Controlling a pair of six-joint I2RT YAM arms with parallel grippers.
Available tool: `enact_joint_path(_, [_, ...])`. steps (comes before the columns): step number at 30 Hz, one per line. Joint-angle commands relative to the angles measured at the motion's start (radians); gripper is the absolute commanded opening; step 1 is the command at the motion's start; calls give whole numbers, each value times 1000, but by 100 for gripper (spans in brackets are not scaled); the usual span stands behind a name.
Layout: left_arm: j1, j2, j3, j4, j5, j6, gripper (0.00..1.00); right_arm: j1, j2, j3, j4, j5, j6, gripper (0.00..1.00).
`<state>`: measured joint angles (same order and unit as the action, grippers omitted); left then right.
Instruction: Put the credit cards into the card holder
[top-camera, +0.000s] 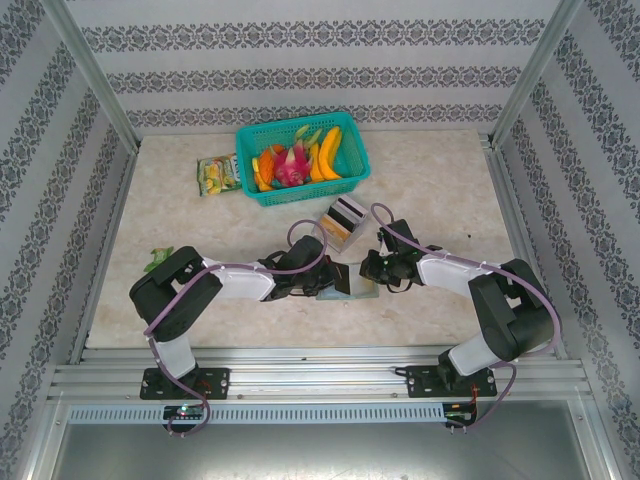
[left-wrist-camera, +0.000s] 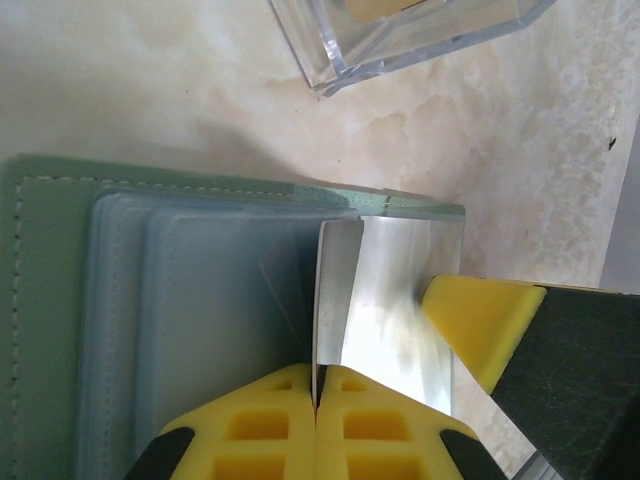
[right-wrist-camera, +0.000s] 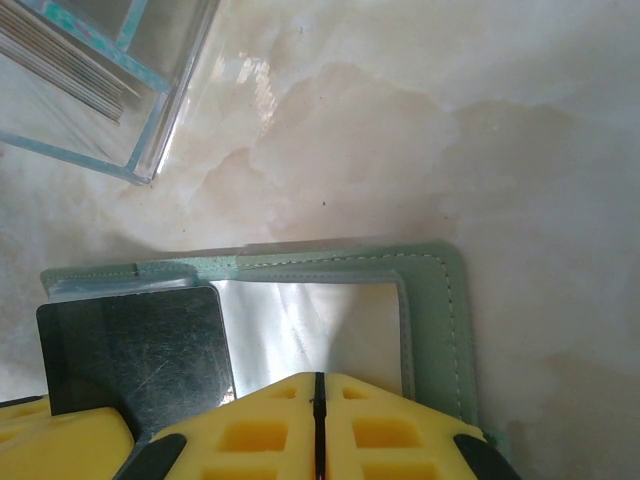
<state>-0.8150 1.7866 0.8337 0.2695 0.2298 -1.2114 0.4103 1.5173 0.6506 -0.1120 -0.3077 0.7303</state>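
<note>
The grey-green card holder (left-wrist-camera: 50, 300) lies open on the table, its clear slot pockets facing up. My left gripper (left-wrist-camera: 318, 375) is shut on a dark credit card (left-wrist-camera: 338, 290), which stands on edge over the middle of the card holder. From the right wrist the same card (right-wrist-camera: 135, 350) looks dark and flat, over the left part of the card holder (right-wrist-camera: 440, 320). My right gripper (right-wrist-camera: 318, 378) is shut, its yellow pads resting on the clear pocket. From above, the left gripper (top-camera: 322, 278) and the right gripper (top-camera: 372, 268) meet over the card holder (top-camera: 365, 291).
A small clear plastic box (top-camera: 345, 222) with more cards stands just behind the card holder. Behind it is a teal basket (top-camera: 303, 158) of toy fruit, with a yellow-green snack packet (top-camera: 218, 175) to its left. A small green item (top-camera: 158, 260) lies by the left arm.
</note>
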Motion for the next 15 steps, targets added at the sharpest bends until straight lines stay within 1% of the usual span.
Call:
enact_joint_path(1, [-15, 27, -20, -88, -22, -24, 0, 4, 0, -24, -64, 32, -5, 9])
enact_joint_path(2, [-15, 20, -27, -83, -21, -29, 0, 3, 1, -25, -64, 32, -5, 9])
enact_joint_path(4, [-15, 6, -19, -140, -48, -20, 0, 4, 4, -22, -65, 36, -6, 9])
enact_joint_path(9, [-14, -39, -50, -135, -80, -21, 0, 4, 11, -18, -58, 30, 0, 9])
enact_joint_path(15, [-9, 2, -32, -96, -41, -24, 0, 3, 12, -18, -58, 30, -2, 9])
